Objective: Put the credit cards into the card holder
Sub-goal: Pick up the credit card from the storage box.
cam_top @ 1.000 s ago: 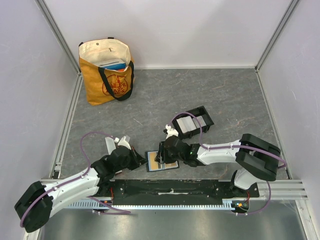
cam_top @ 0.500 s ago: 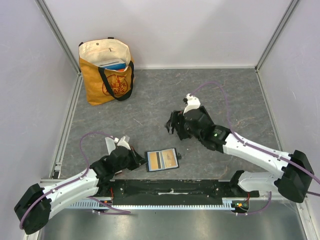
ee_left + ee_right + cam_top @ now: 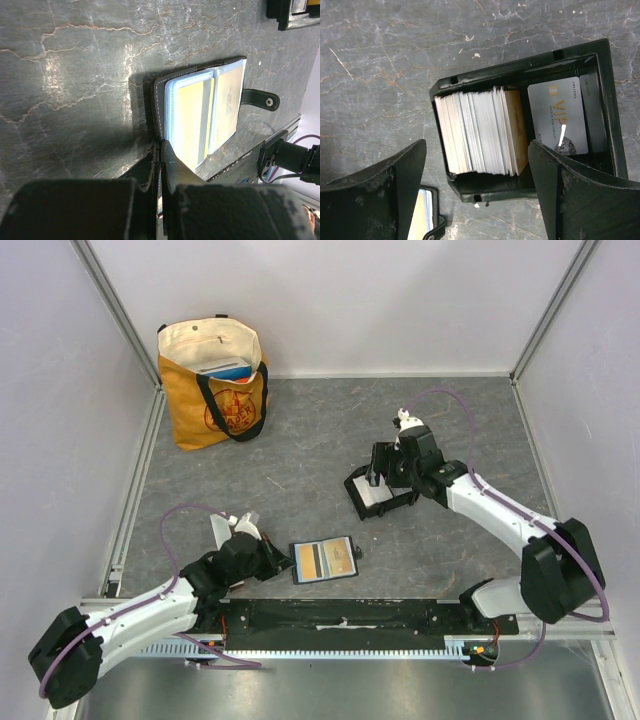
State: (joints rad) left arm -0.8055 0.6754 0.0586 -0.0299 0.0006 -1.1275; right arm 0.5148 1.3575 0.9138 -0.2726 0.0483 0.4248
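The right jaws hung released and spread wide, grasping nothing, with the small black plastic two-compartment card holder (image 3: 520, 70) lying below and between them. A packed row of thin pale grey and tan plastic credit cards (image 3: 477, 132) stood on edge in the compartment towards one jaw, and a single flat grey card (image 3: 557, 117) lay in the compartment towards the other. Any descent from there risked a jaw catching the low wall and shoving the light tray across the grey stone-patterned worktop (image 3: 300, 460), or brushing the upright row so that it toppled or spilled. The left jaws were clenched, their tips against the near edge of the open black leather folding wallet (image 3: 154, 107); whether they pinched its cover could not be told. An orange-gold card (image 3: 192, 117) sat sleeved just beyond them, and tugging it out would probably drag the wallet if that edge slipped free. A second earlier the right jaws had been low over the wallet, close to the left jaws; since then they had swung away to the holder, while wallet and left jaws kept their places
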